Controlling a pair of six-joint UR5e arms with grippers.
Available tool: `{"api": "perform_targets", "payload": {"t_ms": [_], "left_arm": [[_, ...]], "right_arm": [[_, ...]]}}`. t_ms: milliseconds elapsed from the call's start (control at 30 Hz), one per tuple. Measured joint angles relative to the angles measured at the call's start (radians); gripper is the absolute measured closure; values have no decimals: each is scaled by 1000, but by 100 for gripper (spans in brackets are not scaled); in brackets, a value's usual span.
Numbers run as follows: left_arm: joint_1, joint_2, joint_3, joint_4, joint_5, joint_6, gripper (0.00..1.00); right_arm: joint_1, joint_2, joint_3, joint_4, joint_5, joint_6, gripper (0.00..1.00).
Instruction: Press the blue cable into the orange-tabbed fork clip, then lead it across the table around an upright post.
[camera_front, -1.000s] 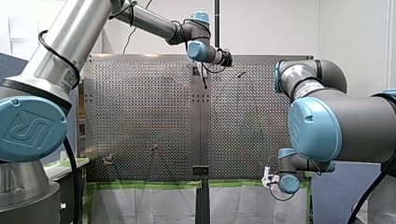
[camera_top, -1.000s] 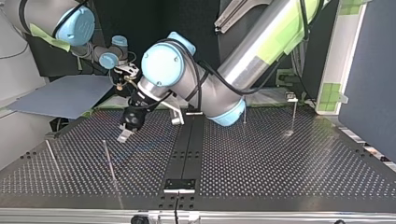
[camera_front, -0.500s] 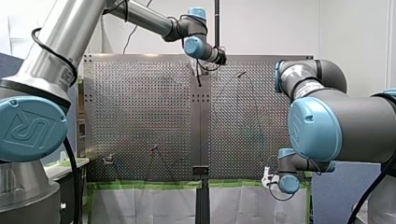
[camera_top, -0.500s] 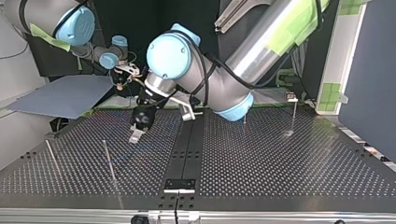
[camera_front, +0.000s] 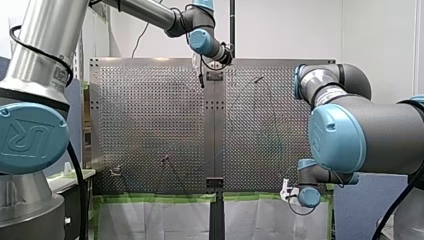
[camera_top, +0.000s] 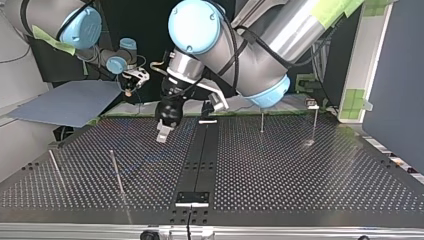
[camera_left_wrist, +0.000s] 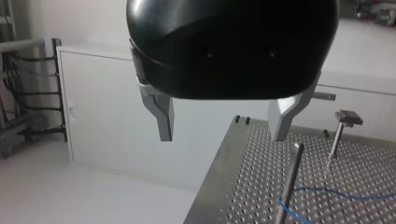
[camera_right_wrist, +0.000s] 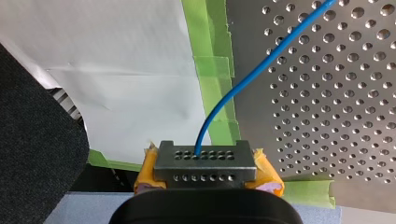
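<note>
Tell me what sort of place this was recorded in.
Likely a robotics lab workcell: my left arm and my right arm over a perforated table with upright posts, edged in green tape.

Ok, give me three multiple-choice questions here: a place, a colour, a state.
1. The blue cable leaves my right claw toward: A the perforated table; B a red bin; C a wooden shelf.
2. My right claw's pads are: A white; B yellow; C blue.
3. My left claw is: A shut on the cable; B shut on a red block; C open and empty.
Answers: A, it crosses green tape onto the holes; B, yellow flanks the metal plate; C, fingers apart, nothing between.
</note>
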Motion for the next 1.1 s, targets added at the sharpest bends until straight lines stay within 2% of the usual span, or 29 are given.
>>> {"api": "perform_targets", "payload": {"t_ms": [133, 233, 467, 833, 1100], "left_arm": [[-6, 6, -41, 38, -39, 1, 0], [-11, 15, -69, 65, -46, 3, 0], [-19, 43, -130, 126, -22, 1, 0], [-20, 47, -238, 234, -3, -38, 0], [-20, 47, -311, 308, 4, -97, 0]], "right_arm": [[0, 0, 0, 0, 0, 0, 100], [0, 0, 0, 0, 0, 0, 100], [0, 0, 0, 0, 0, 0, 100], [2, 0, 0, 1, 0, 0, 100], [6, 0, -2, 1, -1, 0, 100]]}}
